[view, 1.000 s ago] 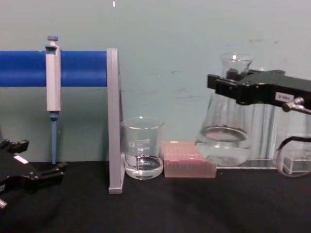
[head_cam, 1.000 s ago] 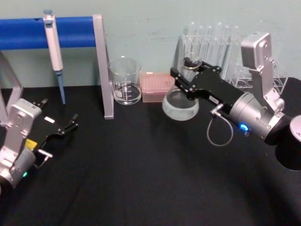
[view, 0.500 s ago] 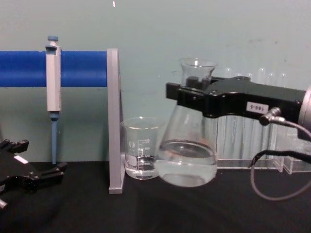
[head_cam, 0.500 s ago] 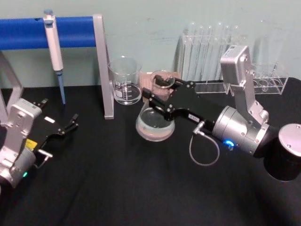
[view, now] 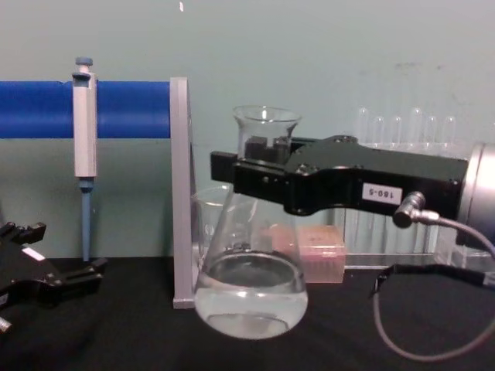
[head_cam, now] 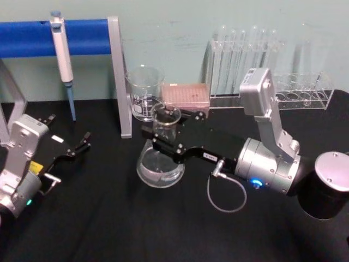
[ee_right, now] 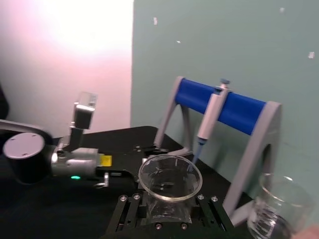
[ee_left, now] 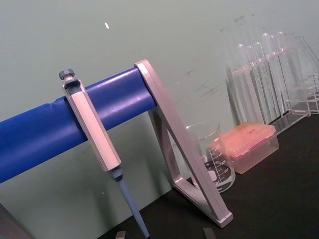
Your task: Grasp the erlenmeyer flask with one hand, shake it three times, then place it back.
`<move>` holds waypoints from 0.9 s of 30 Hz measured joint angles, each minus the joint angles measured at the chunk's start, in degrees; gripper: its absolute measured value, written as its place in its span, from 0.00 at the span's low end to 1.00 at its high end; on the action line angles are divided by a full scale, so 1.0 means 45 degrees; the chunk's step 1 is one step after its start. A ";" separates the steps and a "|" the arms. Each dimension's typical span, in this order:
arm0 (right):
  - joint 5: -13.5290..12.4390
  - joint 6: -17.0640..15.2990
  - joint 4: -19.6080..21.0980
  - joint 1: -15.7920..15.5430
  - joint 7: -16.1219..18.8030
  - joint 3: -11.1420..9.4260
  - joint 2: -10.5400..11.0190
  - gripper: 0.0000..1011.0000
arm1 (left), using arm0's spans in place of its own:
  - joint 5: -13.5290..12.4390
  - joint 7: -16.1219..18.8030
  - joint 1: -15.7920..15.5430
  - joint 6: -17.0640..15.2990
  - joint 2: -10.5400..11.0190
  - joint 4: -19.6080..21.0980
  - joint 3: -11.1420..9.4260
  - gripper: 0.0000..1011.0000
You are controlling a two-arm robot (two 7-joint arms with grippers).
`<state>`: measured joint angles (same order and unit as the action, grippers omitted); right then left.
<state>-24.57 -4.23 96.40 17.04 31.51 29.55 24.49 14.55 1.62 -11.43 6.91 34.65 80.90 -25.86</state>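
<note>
Forward of the beaker (head_cam: pixel 145 93), near the middle of the table (head_cam: pixel 136 229), I see the flask (head_cam: pixel 160 165) held by its neck. My right gripper (head_cam: pixel 164 141) reaches in from the right, and its two black fingers are clamped on either side of the neck just below the flared rim. In the chest view the flask (view: pixel 249 297) leans slightly, with clear liquid pooled in its wide lower part. It partly covers the beaker and the pink tip box (view: pixel 321 251) behind it. Its base hangs clear above the table. The right wrist view looks down into the open mouth of the flask (ee_right: pixel 169 181), with a gripper finger (ee_right: pixel 130 209) on each side.

Behind the gripper come its silver wrist (head_cam: pixel 267 166) and a grey cable (head_cam: pixel 223 204) looping down toward the table. Along the back wall the tube rack (head_cam: pixel 256 49) stands to the right of the tip box. At the left, a pipette (head_cam: pixel 61 49) hangs from the blue bar (head_cam: pixel 32 37) of a grey stand.

My left gripper (head_cam: pixel 76 147) sits parked low at the table's left edge, well apart from the flask, fingers spread and holding nothing.
</note>
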 joint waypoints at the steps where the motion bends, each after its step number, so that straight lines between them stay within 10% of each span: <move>1: 0.0000 0.0000 0.0000 0.0000 0.0000 0.0000 0.0000 0.44 | 0.0000 0.0000 0.0000 0.0000 0.0000 0.0000 0.0000 0.99; 27: -0.0590 0.0342 -0.0084 0.0433 0.0236 0.0721 0.0458 0.44 | 0.0000 0.0000 0.0001 0.0000 0.0000 0.0000 0.0000 0.99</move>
<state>-27.23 -2.69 96.02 18.99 32.57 32.80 26.55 14.55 1.62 -11.43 6.91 34.65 80.90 -25.86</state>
